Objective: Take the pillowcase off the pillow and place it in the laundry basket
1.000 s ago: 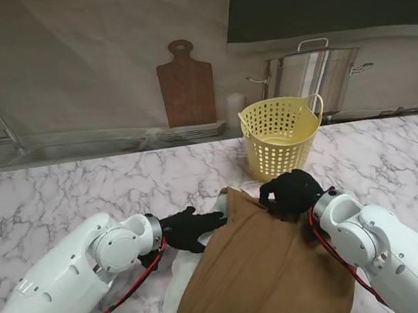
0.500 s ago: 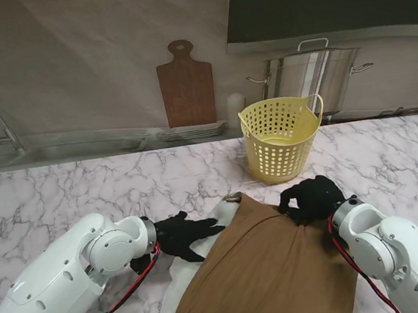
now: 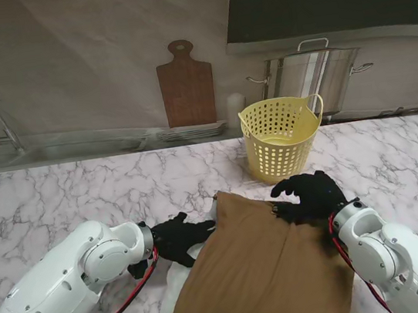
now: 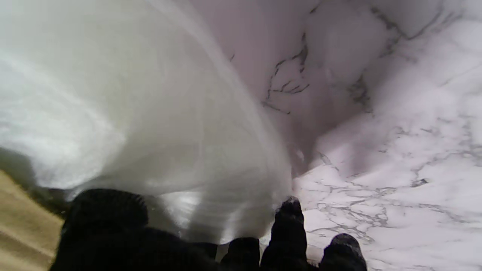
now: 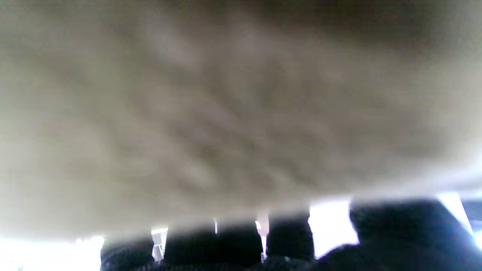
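Sliding toward me since before, pillowcase [image 3: 260, 274] with half-open right fingers [image 3: 287, 189] at its far edge.

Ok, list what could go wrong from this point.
The right hand is only half closed at the brown pillowcase's far edge, so the fabric might slip free. The left hand pins just a white pillow corner, so the pillow may drag along. The yellow laundry basket stands close and could be knocked.
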`<action>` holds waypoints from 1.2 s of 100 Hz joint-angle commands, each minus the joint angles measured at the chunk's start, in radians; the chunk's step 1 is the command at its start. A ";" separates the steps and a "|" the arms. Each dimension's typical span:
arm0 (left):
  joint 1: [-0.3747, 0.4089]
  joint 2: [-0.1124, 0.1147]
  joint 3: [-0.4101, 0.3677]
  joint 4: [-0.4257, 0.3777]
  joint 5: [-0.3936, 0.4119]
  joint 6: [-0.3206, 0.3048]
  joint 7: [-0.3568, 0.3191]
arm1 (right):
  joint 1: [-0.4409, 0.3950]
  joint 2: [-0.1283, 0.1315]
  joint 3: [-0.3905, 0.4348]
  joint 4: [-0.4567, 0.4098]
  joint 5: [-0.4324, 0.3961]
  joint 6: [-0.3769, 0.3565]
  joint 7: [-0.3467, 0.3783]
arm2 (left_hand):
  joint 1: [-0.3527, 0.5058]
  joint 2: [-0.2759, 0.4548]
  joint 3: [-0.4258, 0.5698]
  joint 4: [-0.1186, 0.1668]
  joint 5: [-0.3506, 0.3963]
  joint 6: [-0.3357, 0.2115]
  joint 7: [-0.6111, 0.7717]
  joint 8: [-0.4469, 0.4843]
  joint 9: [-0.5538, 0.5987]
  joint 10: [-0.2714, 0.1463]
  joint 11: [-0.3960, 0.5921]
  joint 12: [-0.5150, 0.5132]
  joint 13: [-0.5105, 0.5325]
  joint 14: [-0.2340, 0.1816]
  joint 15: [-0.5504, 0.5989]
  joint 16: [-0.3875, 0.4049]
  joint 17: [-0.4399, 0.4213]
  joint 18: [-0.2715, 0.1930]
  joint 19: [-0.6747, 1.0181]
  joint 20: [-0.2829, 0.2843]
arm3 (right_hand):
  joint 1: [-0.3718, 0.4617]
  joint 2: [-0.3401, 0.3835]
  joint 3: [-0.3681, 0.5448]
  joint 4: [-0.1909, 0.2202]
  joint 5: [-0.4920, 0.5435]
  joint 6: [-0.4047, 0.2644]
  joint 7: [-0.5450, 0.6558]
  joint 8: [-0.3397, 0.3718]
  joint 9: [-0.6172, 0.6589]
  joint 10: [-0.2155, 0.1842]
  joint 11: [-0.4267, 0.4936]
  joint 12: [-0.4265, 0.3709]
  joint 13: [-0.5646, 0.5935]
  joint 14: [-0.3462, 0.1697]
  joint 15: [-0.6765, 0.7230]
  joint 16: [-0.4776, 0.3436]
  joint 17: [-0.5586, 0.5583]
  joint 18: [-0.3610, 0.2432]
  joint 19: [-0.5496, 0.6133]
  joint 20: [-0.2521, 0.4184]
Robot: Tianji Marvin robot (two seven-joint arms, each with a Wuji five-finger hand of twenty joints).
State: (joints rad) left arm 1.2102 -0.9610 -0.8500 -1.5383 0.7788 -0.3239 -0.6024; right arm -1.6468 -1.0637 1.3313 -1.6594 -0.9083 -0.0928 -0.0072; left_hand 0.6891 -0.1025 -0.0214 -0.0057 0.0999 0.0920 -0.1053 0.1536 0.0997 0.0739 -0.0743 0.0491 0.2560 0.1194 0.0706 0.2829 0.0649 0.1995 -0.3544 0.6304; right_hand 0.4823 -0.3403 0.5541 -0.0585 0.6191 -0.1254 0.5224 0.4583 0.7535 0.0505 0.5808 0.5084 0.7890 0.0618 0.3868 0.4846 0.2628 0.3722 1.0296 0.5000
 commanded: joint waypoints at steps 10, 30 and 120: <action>0.058 0.014 -0.015 -0.005 0.039 -0.030 -0.019 | 0.011 0.003 -0.013 -0.055 -0.010 0.053 0.093 | 0.028 -0.109 -0.003 -0.009 0.057 -0.038 0.087 0.028 0.008 -0.025 0.060 0.007 0.011 -0.009 0.015 0.006 -0.008 -0.003 0.694 0.001 | -0.146 0.053 -0.081 0.008 -0.210 0.120 -0.196 -0.018 -0.191 0.048 -0.127 -0.091 -0.139 0.037 -0.100 -0.066 -0.095 -0.012 -0.077 0.004; 0.111 0.013 -0.072 -0.038 0.091 -0.064 -0.006 | 0.072 0.023 -0.069 -0.044 -0.013 0.171 0.269 | 0.028 -0.110 -0.003 -0.009 0.058 -0.042 0.088 0.028 0.008 -0.025 0.061 0.005 0.009 -0.011 0.015 0.005 -0.009 -0.003 0.690 0.003 | -0.263 0.060 -0.076 -0.012 -0.260 0.224 -0.290 -0.034 -0.098 0.050 -0.115 -0.126 -0.084 0.047 -0.106 -0.062 -0.128 0.032 -0.162 0.005; 0.083 0.018 -0.048 -0.014 0.079 -0.029 -0.040 | 0.004 0.023 0.030 -0.002 -0.106 0.009 0.149 | 0.017 -0.091 -0.004 -0.009 0.045 -0.037 0.086 0.026 0.005 -0.020 0.059 0.004 0.004 -0.006 0.012 0.003 -0.011 0.000 0.680 0.009 | 0.290 -0.181 0.331 -0.095 0.228 -0.162 0.449 -0.060 0.421 0.052 0.572 0.334 0.269 -0.098 0.341 0.174 0.062 0.028 -0.056 -0.034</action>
State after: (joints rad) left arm 1.2809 -0.9579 -0.9154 -1.5855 0.8476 -0.3577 -0.6004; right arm -1.6308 -1.0549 1.3432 -1.6762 -0.9963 -0.1002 0.1535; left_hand 0.6877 -0.1019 -0.0214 -0.0057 0.0917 0.0755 -0.1040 0.1536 0.0897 0.0683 -0.0607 0.0429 0.2563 0.1203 0.0763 0.2857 0.0649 0.1990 -0.3541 0.6304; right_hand 0.6427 -0.4680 0.7144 -0.1992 0.7921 -0.2125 0.8745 0.3527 1.1290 0.0228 1.0714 0.8258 1.0361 0.0149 0.7071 0.6364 0.3181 0.3998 0.9590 0.4773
